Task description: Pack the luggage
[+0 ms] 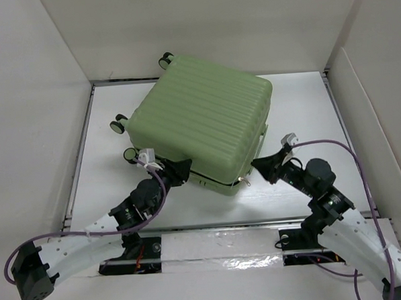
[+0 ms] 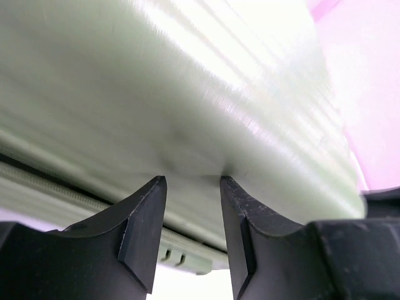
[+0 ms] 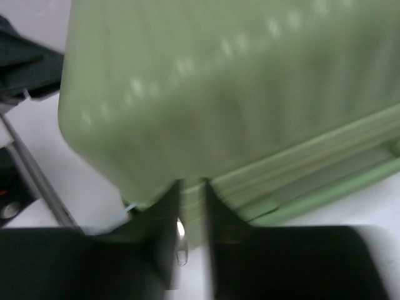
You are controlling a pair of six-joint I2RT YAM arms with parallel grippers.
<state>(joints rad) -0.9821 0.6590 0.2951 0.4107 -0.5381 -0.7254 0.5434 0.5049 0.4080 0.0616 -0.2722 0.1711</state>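
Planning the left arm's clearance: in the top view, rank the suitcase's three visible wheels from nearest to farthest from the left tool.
1. Near-left wheel, just left of the left tool.
2. Mid-left wheel, farther back along the left side of the luggage.
3. Far wheel, at the back corner.

This is a robotics lab test cell, not a lived-in room. Plain white panel walls [image 1: 201,29] box in a flat white tabletop [image 1: 299,111] at the top, left and right of the overhead view. Two white-and-black jointed robot arms, the left arm [image 1: 77,242] and the right arm [image 1: 356,226], are bolted to a silvery metal mounting strip [image 1: 219,246] along the bottom edge. Loose purple cables [image 1: 356,160] loop beside them. The pale green ribbed hard-shell suitcase [image 1: 209,119] at the centre lies on the tabletop inside this enclosure.
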